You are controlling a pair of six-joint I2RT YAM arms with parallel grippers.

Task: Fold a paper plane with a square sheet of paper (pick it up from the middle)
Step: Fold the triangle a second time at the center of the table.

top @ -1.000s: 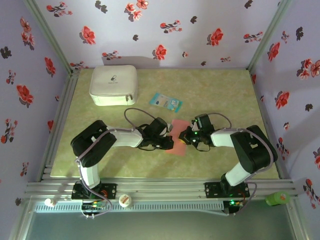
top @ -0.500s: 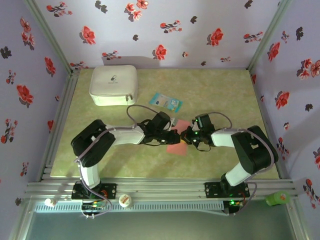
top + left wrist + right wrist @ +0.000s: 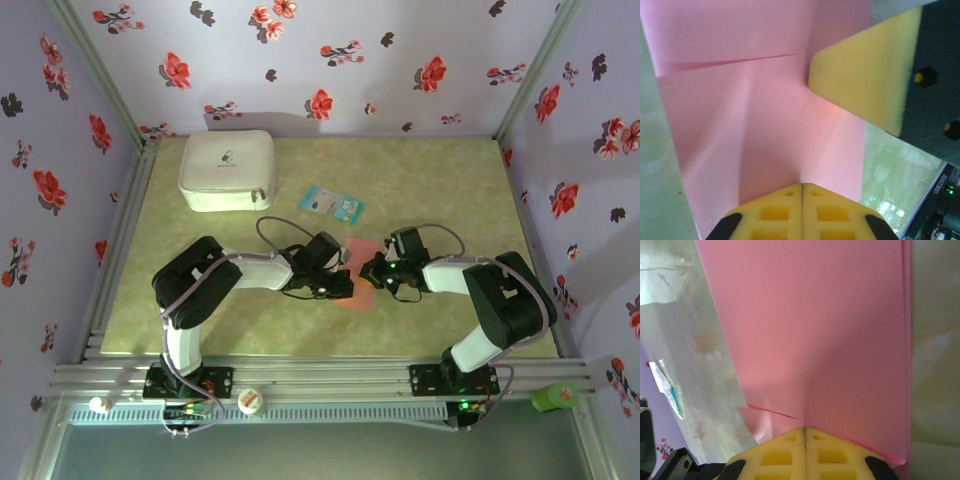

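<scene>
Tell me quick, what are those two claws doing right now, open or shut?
Left gripper: shut, pinching the pink sheet of paper.
Right gripper: shut, pinching the same sheet.

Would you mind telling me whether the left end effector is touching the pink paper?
Touching: in the left wrist view, the shut left end effector meets the square sheet of paper, whose creases converge there.

Sheet (image 3: 357, 297) lies under left tool (image 3: 347, 285) and right tool (image 3: 370, 272).

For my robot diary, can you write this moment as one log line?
left gripper: shut, tip on paper | right gripper: shut, tip on paper | paper: creased, on table
</scene>
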